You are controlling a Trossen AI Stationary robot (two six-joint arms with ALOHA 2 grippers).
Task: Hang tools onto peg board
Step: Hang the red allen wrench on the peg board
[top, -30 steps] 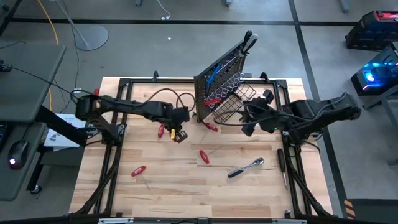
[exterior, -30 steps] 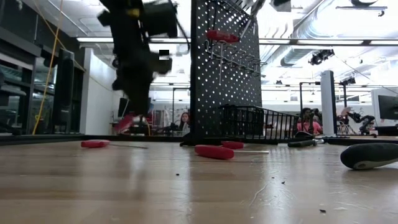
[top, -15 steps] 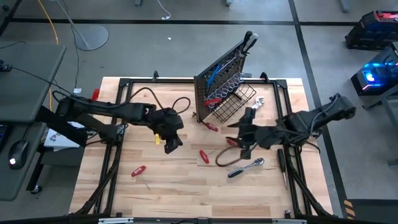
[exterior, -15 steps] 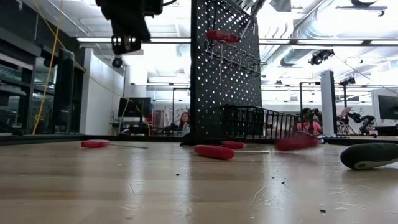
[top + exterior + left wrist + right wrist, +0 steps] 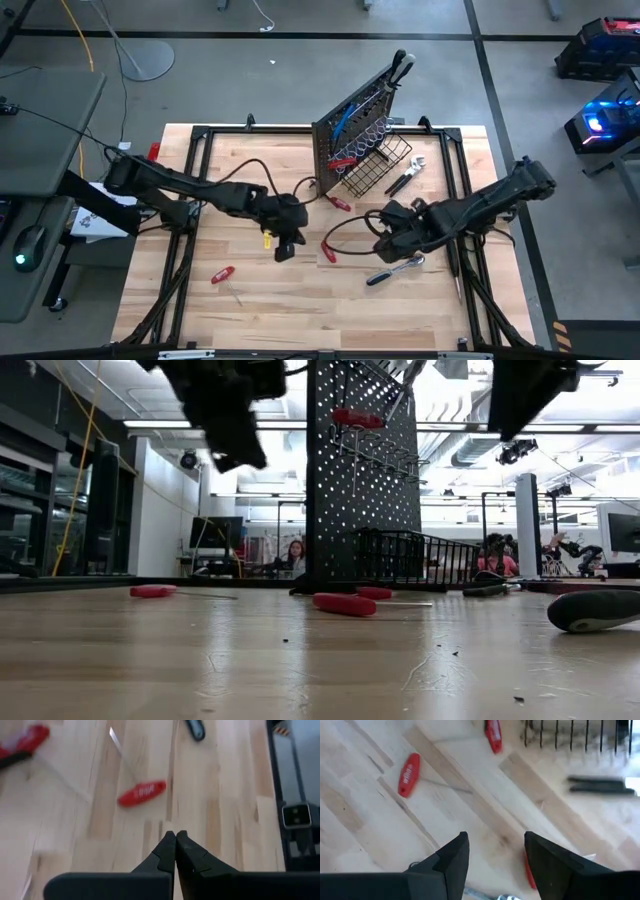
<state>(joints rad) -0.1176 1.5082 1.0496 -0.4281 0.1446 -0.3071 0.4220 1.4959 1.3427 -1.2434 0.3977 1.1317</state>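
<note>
The black peg board (image 5: pixel 350 125) stands upright at the table's far middle, a wire basket (image 5: pixel 377 168) at its foot and a few tools on its hooks. Red-handled screwdrivers lie flat on the table at the near left (image 5: pixel 222 274), in the middle (image 5: pixel 327 250) and by the board (image 5: pixel 340 203). A chrome ratchet (image 5: pixel 395 268) and a wrench (image 5: pixel 405 178) also lie flat. My left gripper (image 5: pixel 283 250) hovers shut and empty left of the middle screwdriver. My right gripper (image 5: pixel 496 840) hovers open above the table; a red handle (image 5: pixel 527 870) shows beside one finger.
A black-handled screwdriver (image 5: pixel 452 257) lies by the right frame rail. A black metal frame (image 5: pixel 190 200) runs along the table's sides. Bare wood lies along the near edge (image 5: pixel 300 310). People sit in the room beyond the board (image 5: pixel 495 560).
My left gripper has risen from the table and gone toward the near edge, staying shut. My right gripper has come down from beside the basket toward the near edge, rolling its wrist. A red screwdriver that lay by my left gripper has slid across toward my right gripper.
</note>
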